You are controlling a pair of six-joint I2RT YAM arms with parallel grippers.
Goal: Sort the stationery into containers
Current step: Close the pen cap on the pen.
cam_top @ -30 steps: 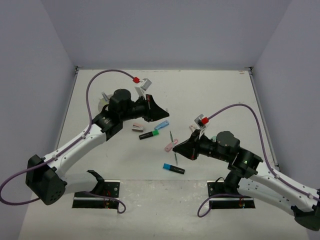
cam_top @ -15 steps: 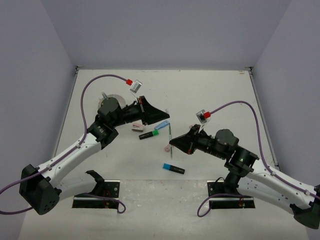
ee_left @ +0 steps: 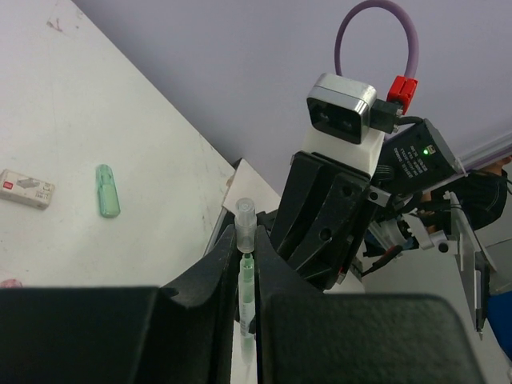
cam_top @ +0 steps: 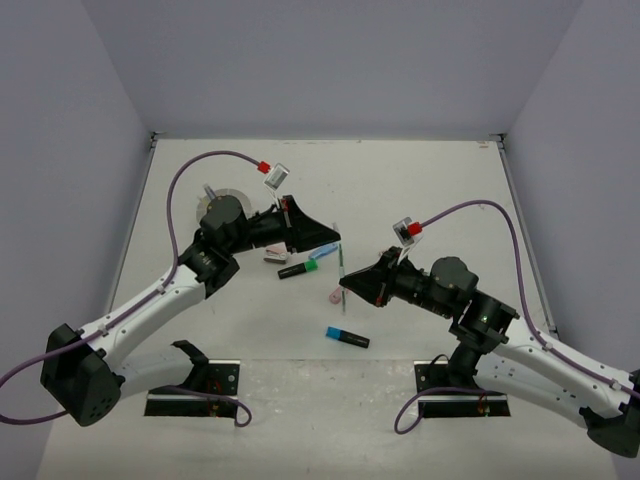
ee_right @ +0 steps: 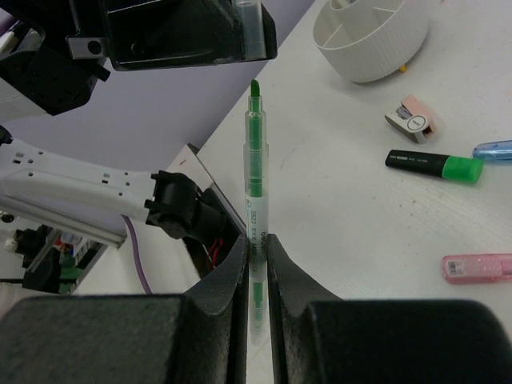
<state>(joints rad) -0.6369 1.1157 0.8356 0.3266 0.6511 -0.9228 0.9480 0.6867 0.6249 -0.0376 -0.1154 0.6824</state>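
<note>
One green pen (ee_right: 256, 160) in right hand (ee_right: 256, 240); left hand (ee_left: 246, 250) seemingly pinches cap (ee_left: 246, 218).

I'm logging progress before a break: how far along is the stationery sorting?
Done: nothing visibly sorted; the contents of the white cup cannot be made out. In hand: the right gripper grips a green pen, the left gripper a clear cap close to its tip. Left: the green-ended highlighter, pink item and blue-ended highlighter lie unsorted.
</note>
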